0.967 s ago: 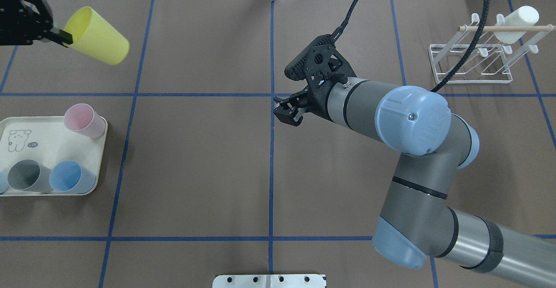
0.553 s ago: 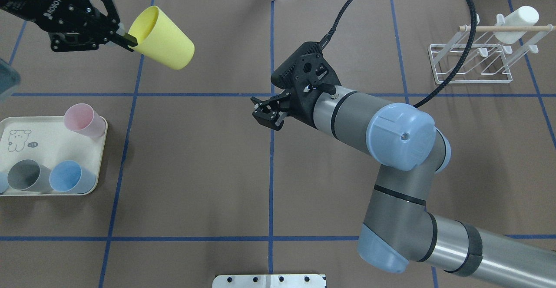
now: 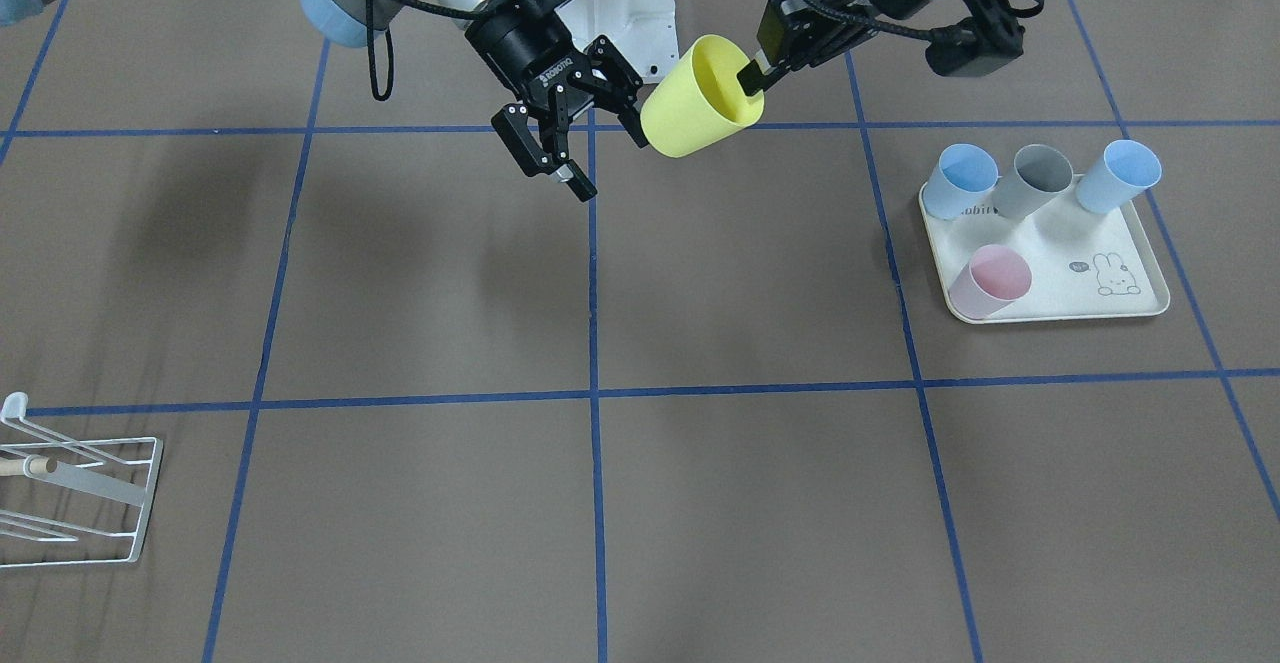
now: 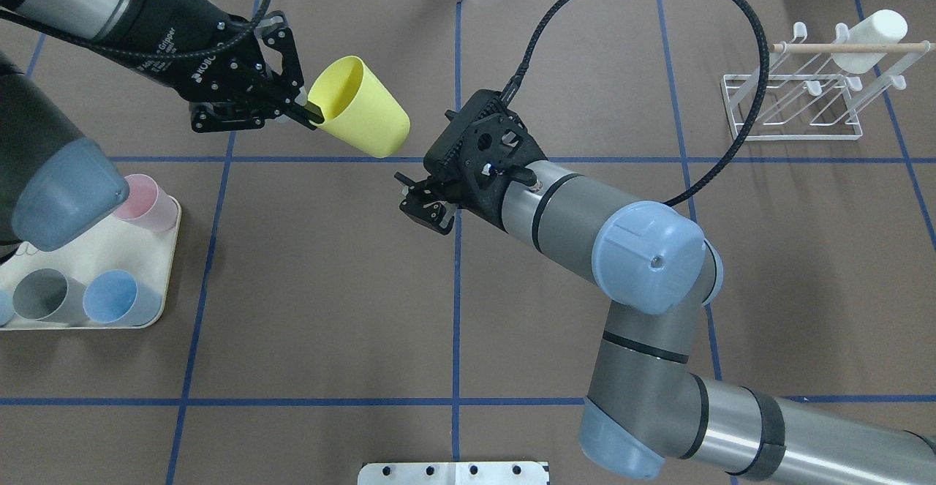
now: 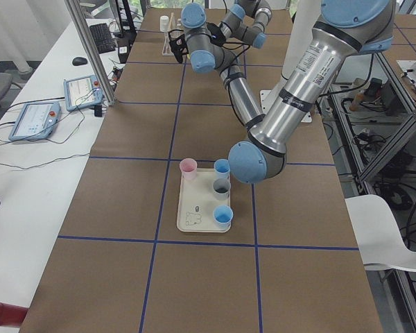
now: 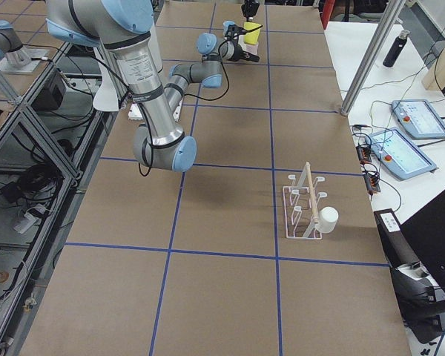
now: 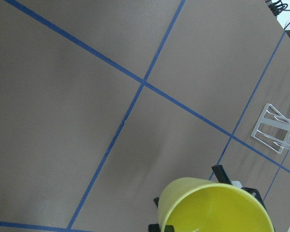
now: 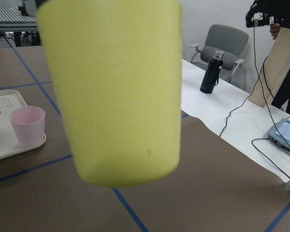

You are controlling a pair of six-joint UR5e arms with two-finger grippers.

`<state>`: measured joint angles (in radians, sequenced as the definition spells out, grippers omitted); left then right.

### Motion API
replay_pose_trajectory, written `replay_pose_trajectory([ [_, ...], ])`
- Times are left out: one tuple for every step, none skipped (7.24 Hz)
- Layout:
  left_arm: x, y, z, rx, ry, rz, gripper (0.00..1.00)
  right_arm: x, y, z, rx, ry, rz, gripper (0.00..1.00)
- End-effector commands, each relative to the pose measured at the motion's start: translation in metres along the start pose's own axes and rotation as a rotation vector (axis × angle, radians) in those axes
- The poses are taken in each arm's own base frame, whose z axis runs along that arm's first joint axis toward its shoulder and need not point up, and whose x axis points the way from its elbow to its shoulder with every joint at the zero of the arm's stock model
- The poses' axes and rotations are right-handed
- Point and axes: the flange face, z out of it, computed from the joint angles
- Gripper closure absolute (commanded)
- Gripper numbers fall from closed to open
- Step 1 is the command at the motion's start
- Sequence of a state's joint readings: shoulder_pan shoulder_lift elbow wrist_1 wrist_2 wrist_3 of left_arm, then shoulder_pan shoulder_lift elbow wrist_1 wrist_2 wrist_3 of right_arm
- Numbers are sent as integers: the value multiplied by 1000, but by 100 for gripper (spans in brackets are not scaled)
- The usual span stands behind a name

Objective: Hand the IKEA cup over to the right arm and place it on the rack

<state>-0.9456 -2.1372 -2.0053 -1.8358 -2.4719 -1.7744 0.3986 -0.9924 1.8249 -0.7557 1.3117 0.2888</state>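
Four spare cups stand on the cream tray (image 4: 172, 265) out beyond my left hand (image 4: 311, 113), clear of the exchange: the pink cup (image 4: 142, 203), the grey cup (image 4: 44, 295) and two blue cups (image 3: 965, 178). That left hand pinches the rim of the yellow IKEA cup (image 4: 362, 119), one finger inside the mouth and one outside, which leaves the wall and base bare. I hold it up off the counter (image 4: 329, 309), tipped on its side with the base aimed at my right hand (image 3: 605, 158). The right hand is spread wide just off that base, lined up, I judge, to close round the body, and I cannot see it touching. Well out past my right hand waits the rack (image 4: 793, 108), white rails under a wooden dowel (image 4: 848, 47), with a white cup-like piece (image 4: 874, 31) on one peg. "ROBOTIQ" reads on my right hand's black body, and the left shows the same word partly, beside "Gripper". The tray bears a rabbit drawing and tiny lettering I cannot read. The yellow cup shows no mark.
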Motion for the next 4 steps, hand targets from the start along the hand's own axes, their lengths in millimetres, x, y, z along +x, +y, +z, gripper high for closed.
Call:
replay_pose_trajectory([
  [0,4,6,-9,-4,4,100,-18,5,-1,83,-8,-17,1],
  [0,5,7,-12,-6,5,100,-18,5,-2,84,-10,-17,1],
  [0,6,10,-18,-8,6,100,-19,4,-2,87,-10,-20,1],
  [-1,6,11,-14,-9,5,100,-19,2,-4,91,-13,-19,1],
])
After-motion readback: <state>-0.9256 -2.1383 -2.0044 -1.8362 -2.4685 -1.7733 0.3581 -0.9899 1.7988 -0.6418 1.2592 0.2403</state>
